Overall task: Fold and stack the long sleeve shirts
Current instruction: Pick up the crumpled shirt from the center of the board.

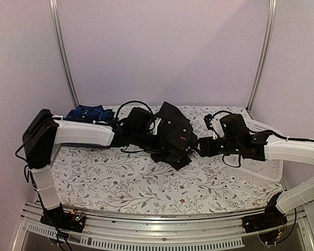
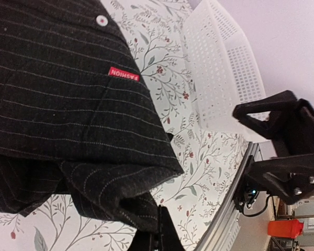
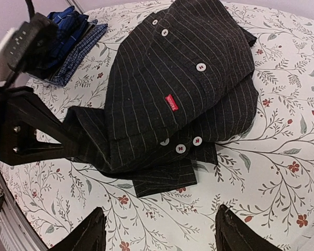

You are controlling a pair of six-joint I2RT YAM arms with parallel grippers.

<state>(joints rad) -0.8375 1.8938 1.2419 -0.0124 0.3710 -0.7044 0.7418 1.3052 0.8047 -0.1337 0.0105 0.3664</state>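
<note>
Your left jaws clench the black shirt [image 3: 188, 89], tips buried in its fold; right jaws hang released, plaid shirt [image 1: 89, 112] half-hidden.

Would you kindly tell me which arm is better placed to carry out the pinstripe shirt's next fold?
Left, probably. The left pincer is shut on the edge of the shirt, so it can pull the fold straight over. The right pincer hangs open above the table, holding nothing.
</note>
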